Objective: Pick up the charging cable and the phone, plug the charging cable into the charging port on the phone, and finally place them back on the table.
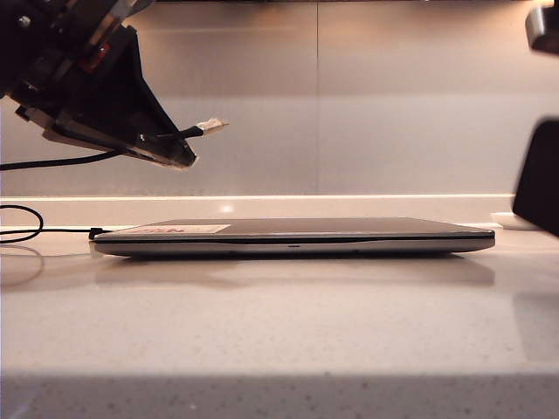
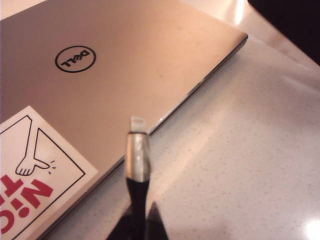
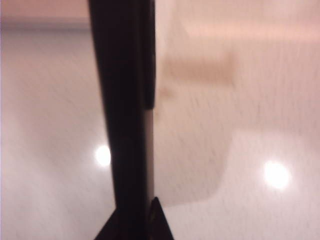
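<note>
Charging cable point(image 2: 137, 165) clamped in left gripper point(image 2: 137, 227); phone point(image 3: 127, 115) in right gripper point(image 3: 136, 225).

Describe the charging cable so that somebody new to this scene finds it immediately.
Start at the closed laptop lying on the table. Above its stickered end hangs the left tool, shut on the charging cable. Unlike the other cord on the table, with its black plug, this one ends in a silvery-white tip.

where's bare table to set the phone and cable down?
The table is bare along its near strip in front of the laptop, and right of its right end. The left end is crowded by a black cord. Left pincer holds the charging cable; right pincer holds the phone.
</note>
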